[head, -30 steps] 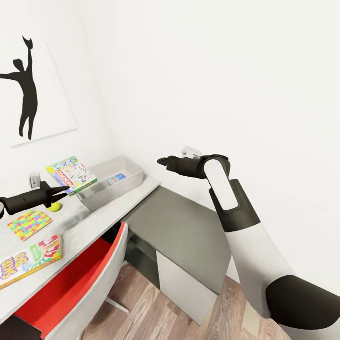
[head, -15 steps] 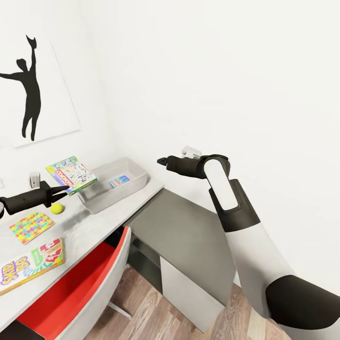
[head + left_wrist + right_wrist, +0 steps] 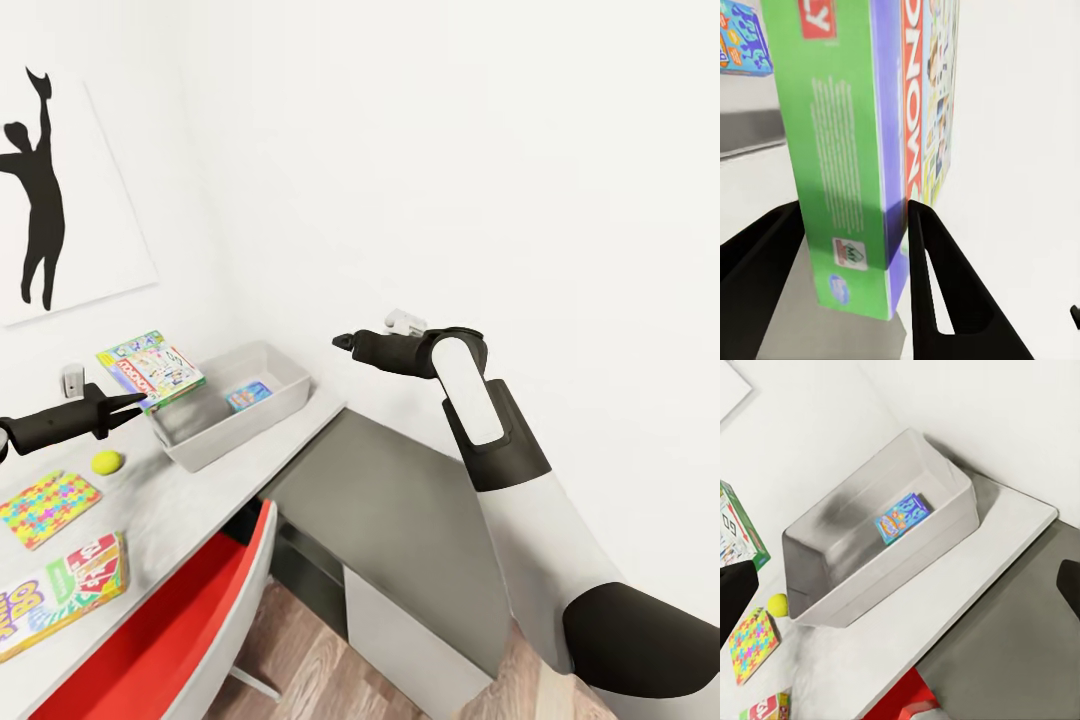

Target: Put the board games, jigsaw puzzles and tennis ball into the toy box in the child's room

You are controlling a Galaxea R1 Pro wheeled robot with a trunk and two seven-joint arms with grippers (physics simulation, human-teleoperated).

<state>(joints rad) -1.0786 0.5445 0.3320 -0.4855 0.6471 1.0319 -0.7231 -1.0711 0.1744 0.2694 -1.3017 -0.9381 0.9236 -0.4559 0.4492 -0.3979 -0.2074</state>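
Now the left claw [image 3: 128, 403] was shut tight on a green game [image 3: 152, 371], with one finger [image 3: 945, 292] on each flat side near one end. It held the game up in the air, just over the near end of the toy box [image 3: 290, 385]. The box sat on the tabletop [image 3: 180, 500], and a blue game [image 3: 248, 395] lay flat on its floor. A ball [image 3: 106, 462] and a puzzle [image 3: 45, 506] lay on the tabletop beside the box, with the SKIP-BO game [image 3: 60, 595] nearer the front edge. The right claw [image 3: 341, 342] hung apart over the low dark cabinet [image 3: 400, 500]; I could not tell if it was open or shut. To do this step well, the game should go further over the middle of the box, clear of the rim. Then it should come down low and level before the claw lets go. That way, I think, it would land flat next to the blue game and leave room for the other toys.
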